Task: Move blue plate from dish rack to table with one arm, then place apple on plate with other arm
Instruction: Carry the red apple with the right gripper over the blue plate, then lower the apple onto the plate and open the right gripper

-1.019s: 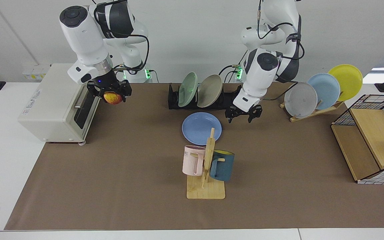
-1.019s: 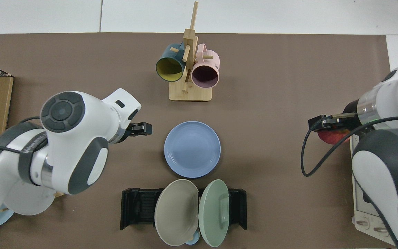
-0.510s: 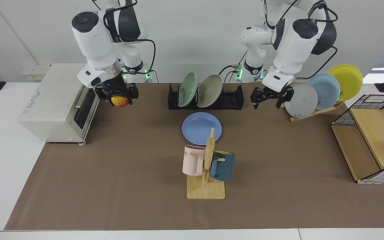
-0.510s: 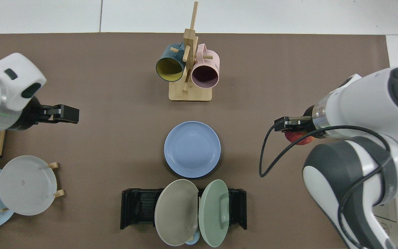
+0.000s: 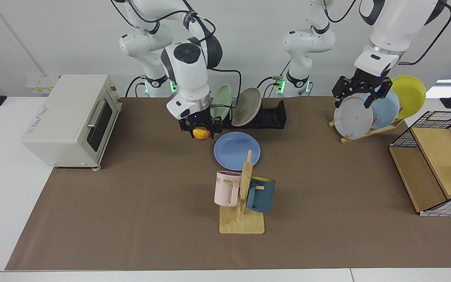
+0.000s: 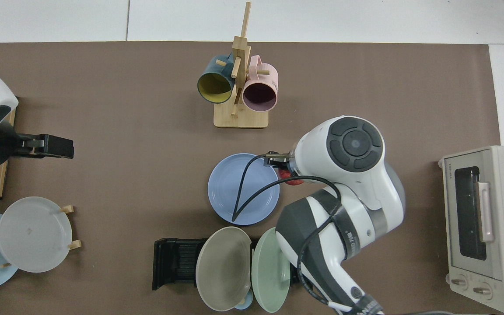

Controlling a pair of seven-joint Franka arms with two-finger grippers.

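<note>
Right gripper (image 5: 202, 131), clamped on the apple (image 5: 202, 134), has swept in from the toaster oven (image 5: 69, 119) at frame left to just beside the blue plate's (image 5: 236, 150) edge, centre frame. That plate lies flat on the table (image 5: 131, 219) in front of the dish rack (image 5: 274, 117), so only the drop is left, by my read. At upper right, the left gripper (image 5: 360, 94), jaws spread and empty, has pulled back over the wooden plate stand (image 5: 370, 132).
</note>
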